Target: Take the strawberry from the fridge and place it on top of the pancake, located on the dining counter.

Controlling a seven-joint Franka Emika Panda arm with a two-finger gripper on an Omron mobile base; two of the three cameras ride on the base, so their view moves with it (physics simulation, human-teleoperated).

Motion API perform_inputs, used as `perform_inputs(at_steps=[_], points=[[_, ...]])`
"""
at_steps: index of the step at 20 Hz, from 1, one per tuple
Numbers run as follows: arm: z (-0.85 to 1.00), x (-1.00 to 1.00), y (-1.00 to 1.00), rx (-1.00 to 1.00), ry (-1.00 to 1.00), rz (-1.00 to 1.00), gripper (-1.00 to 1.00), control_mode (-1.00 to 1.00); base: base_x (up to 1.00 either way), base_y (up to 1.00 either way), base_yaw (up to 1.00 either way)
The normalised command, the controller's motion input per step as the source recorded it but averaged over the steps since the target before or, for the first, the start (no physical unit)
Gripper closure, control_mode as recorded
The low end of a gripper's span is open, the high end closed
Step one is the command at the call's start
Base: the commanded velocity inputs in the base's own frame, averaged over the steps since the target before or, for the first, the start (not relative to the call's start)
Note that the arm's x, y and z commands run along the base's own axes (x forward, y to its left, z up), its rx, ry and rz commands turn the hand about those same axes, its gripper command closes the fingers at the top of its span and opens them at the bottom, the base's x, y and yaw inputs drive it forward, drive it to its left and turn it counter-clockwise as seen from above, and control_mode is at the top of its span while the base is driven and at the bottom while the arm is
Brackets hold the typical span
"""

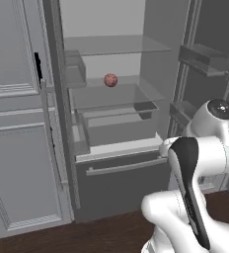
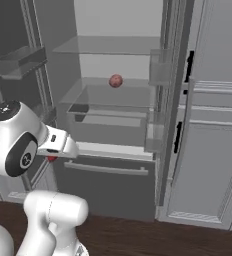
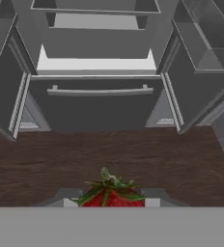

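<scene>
Flat, even rendered light, no clear source; overall dim-ish grey tone. Fridge (image 1: 111, 99) interior is palest at the back wall, w/ soft grey shading under the clear shelves, no hard shadows. Arm (image 1: 205, 148) is the brightest thing, smooth shading, no glare. Floor (image 3: 109, 159) dark brown, matte, wood grain a bit smeared. All views low-res and soft, edges jaggy; strawberry (image 3: 111, 195) in hand view vivid red and cut off at the bottom. No lens distortion at edges.
</scene>
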Motion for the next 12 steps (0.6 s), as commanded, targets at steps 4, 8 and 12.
perform_inputs(at_steps=[4, 8, 12], points=[[0.0, 0.0, 0.0, 0.0, 0.0, 0.0, 1.0, 1.0, -0.73, 0.0, -0.31], [0.0, 0.0, 0.0, 0.0, 0.0, 0.0, 1.0, 1.0, -0.71, 0.0, -0.38], [0.0, 0.0, 0.0, 0.0, 0.0, 0.0, 1.0, 1.0, -0.64, -0.01, -0.16]])
